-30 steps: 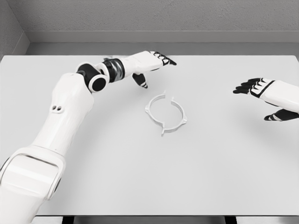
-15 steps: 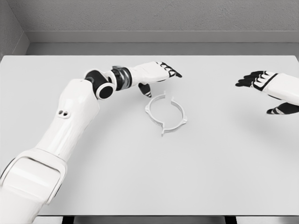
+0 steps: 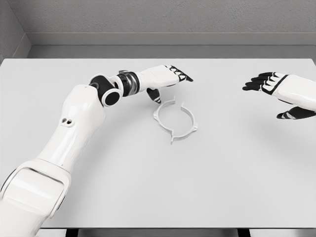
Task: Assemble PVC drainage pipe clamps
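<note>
Two white half-ring clamp pieces (image 3: 175, 121) lie together on the white table (image 3: 148, 182), forming a near-closed ring with small gaps at top and bottom. My left hand (image 3: 170, 81) hovers just above and behind the ring's upper left, fingers stretched out flat and thumb pointing down toward the clamp, holding nothing. My right hand (image 3: 274, 94) floats over the table's right side, well clear of the clamp, fingers spread and empty.
The table's far edge stands a little short of a grey wall (image 3: 158, 19) behind. The left arm (image 3: 74, 128) sweeps across the table's left half.
The left hand moved right and down toward the clamp ring, then held. The right hand rose, then shifted slightly left. The clamp pieces have not moved.
</note>
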Available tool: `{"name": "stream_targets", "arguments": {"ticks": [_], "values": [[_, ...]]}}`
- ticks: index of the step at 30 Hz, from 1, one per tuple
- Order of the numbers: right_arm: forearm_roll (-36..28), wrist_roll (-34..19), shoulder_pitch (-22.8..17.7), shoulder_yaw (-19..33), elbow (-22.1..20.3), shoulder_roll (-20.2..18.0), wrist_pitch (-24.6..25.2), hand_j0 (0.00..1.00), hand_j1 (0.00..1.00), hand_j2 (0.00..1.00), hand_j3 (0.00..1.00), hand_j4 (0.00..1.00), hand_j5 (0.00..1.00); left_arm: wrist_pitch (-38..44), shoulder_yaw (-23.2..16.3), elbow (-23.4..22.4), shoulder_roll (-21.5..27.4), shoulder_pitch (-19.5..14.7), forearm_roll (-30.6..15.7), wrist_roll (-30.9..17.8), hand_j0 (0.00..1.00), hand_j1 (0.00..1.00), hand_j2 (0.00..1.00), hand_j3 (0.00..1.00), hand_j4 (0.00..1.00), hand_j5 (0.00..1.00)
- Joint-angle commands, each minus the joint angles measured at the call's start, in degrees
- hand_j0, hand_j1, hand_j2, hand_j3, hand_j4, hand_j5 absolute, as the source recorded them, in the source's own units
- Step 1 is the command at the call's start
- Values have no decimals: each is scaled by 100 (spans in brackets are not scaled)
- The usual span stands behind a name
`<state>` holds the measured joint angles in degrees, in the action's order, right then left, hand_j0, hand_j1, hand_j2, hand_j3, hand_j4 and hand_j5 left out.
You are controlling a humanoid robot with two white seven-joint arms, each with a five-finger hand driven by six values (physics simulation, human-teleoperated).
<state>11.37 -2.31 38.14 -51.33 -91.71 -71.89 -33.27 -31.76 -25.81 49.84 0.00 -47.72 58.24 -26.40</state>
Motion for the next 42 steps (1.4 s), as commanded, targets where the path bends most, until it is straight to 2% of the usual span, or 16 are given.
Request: {"name": "stream_targets", "arguments": {"ticks": [1, 12, 27, 33, 36, 38, 42], "values": [[-38, 3, 0, 9, -22, -18, 5, 100, 100, 100, 100, 100, 100, 29, 23, -44, 0, 0, -23, 3, 100, 100, 100, 100, 100, 100], [-38, 3, 0, 9, -31, -9, 119, 100, 100, 100, 100, 100, 100, 38, 15, -229, 0, -9, 12, 3, 100, 100, 100, 100, 100, 100], [-38, -6, 9, 9, -163, -18, 181, 100, 100, 100, 100, 100, 100, -59, -311, 87, 0, 70, -6, 3, 100, 100, 100, 100, 100, 100], [-38, -6, 0, 9, -233, -26, 216, 100, 100, 100, 100, 100, 100, -59, -284, 131, 0, 97, -6, 3, 100, 100, 100, 100, 100, 100], [-38, -6, 0, 9, -365, -18, 374, 100, 100, 100, 100, 100, 100, -59, -240, 421, 0, 114, -41, -5, 100, 100, 100, 100, 100, 100], [-38, -6, -9, 9, -365, -18, 383, 100, 100, 100, 100, 100, 100, -41, -47, 562, 0, 114, -50, -5, 100, 100, 100, 100, 100, 100], [-38, -6, -9, 9, -374, -26, 383, 100, 100, 100, 100, 100, 100, -208, -64, 1010, 0, 343, -50, -5, 100, 100, 100, 100, 100, 100]]}}
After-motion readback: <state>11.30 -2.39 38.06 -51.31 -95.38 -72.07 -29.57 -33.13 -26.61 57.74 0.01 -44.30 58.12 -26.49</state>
